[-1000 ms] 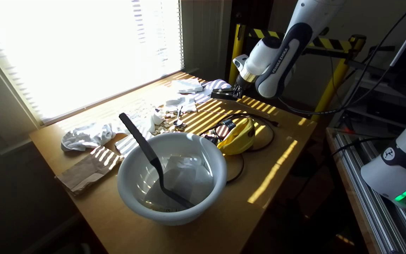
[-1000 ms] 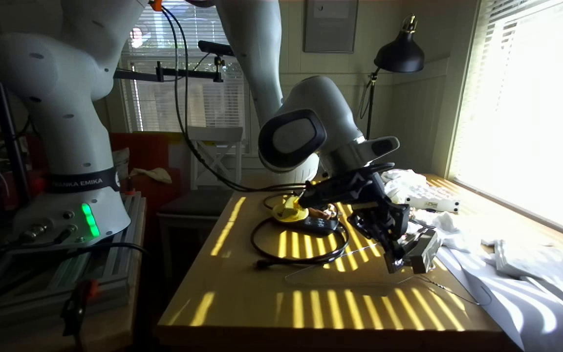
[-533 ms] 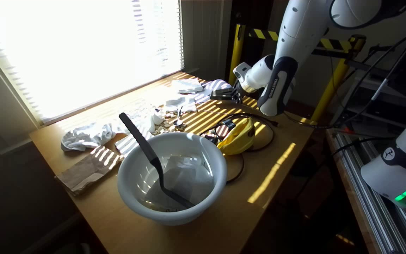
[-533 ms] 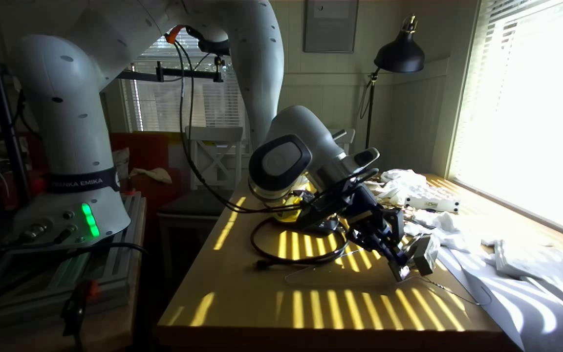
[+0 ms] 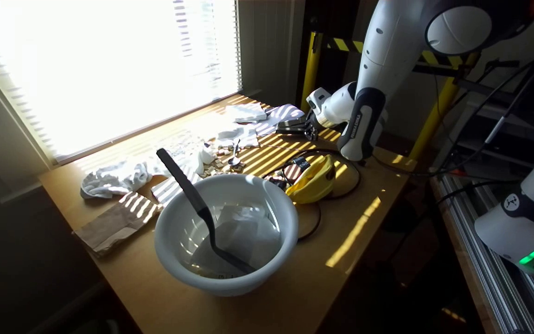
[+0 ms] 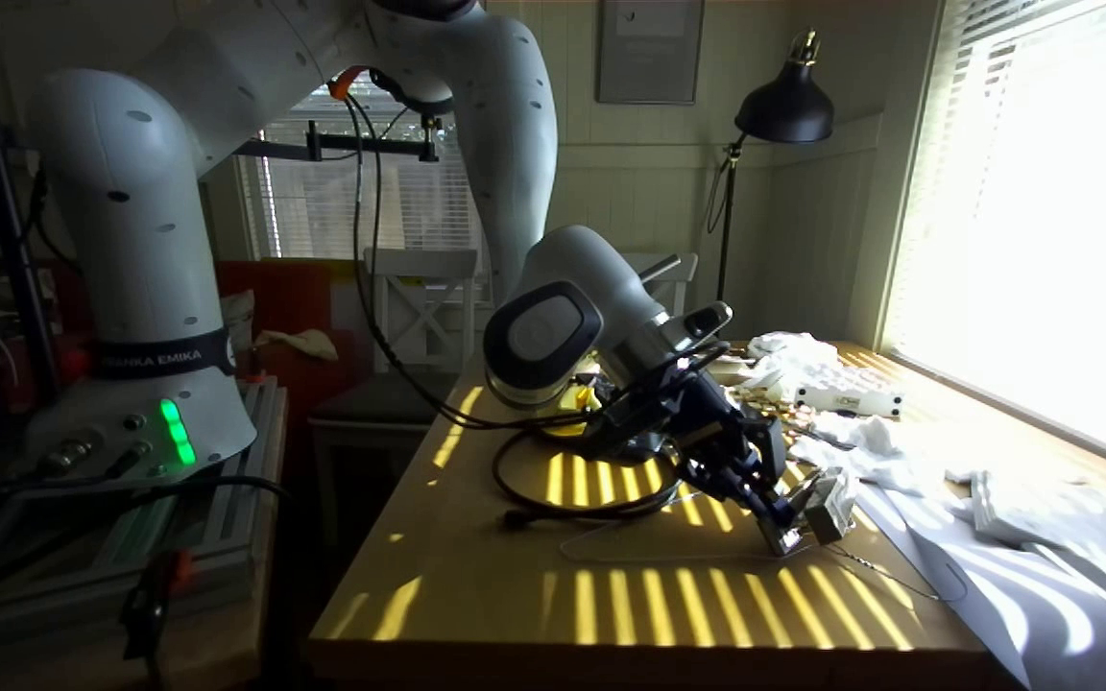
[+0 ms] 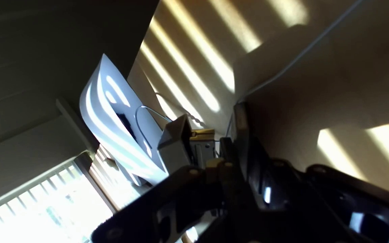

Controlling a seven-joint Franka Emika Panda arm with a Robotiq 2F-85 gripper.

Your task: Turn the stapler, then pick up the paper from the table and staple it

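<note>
My gripper (image 7: 211,138), shadowed and cropped at six o'clock in the wrist view, hides most of the stapler (image 7: 204,152); I can't tell whether it grips. In an exterior view the paper (image 6: 985,566) is cropped at four o'clock; in an exterior view the bowl (image 5: 230,288), at its five o'clock, hides the tip of the utensil (image 5: 187,190).

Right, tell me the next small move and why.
I'd probably turn the stapler a little toward level: it's held but leans sideways, while the paper it should staple lies curled and unheld nearby.
</note>
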